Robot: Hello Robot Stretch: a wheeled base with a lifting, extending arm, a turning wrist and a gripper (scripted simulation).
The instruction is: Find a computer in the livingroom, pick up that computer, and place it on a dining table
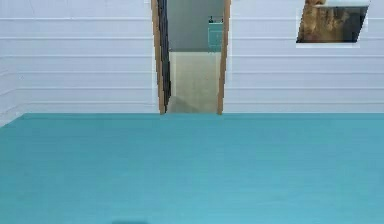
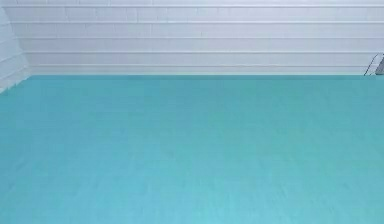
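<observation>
None of the three jobs looks done to us: finding, picking up and placing all lie ahead. We're out on a wide teal floor [image 1: 190, 165], and straight ahead stands a white plank wall [image 1: 80, 60] with a wood-framed doorway [image 1: 192, 60] in the middle of it. Through that opening we catch a paler floor and, far back, a small teal thing [image 1: 215, 36], too small for us to name. High at the forward view's right hangs a framed picture [image 1: 332, 22].

Out on the arm side it's the same floor running up to another plank wall. At the arm side view's right edge a thin grey thing [image 2: 378, 66] pokes in against that wall; what it is, we can't say.

Where's the computer? We can't tell from here, so we give no place for it. It's the same with the dining table. And the hand: its state we cannot tell.

Our read: this is the search, right at the start of the task. Whether this bare room is the livingroom, we can't judge. The doorway looks like the obvious way on, or a turn of the base to sweep the rest of the room first.
</observation>
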